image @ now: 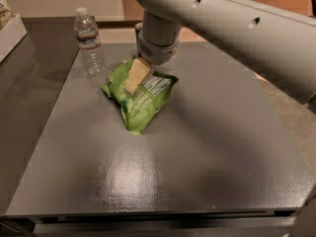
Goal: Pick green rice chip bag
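Observation:
The green rice chip bag point(140, 98) lies flat on the dark grey table point(197, 147), left of the middle and towards the back. It is crinkly lime green with white lettering and a white label panel near its upper right. My gripper point(136, 79) comes down from the grey arm point(222, 19) and sits on the bag's upper left part, touching it or very close above it. The bag rests on the table.
A clear water bottle point(90, 41) stands just left of the bag at the back. A dark can point(138, 29) is mostly hidden behind the wrist. A white box point(11, 33) sits at the far left. The table's front edge is near the bottom.

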{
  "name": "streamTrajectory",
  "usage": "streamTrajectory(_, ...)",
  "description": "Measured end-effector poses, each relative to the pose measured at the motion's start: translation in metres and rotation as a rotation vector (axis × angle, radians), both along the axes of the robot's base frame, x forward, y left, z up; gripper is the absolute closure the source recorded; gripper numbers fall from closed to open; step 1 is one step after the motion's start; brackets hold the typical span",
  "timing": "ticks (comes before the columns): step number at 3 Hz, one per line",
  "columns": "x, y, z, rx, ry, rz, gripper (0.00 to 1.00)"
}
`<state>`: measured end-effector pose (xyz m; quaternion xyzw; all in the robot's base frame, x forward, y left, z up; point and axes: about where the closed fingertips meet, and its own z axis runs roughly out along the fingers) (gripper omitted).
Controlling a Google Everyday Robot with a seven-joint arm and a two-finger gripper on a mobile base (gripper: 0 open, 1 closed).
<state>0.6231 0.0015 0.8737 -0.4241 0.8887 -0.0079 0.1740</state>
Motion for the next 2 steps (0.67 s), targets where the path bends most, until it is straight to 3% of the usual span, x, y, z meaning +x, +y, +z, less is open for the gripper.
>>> streamTrajectory(2, 0.0116, 0.0038, -0.0075, -0.023, -0.005, -0.03, 0.04)
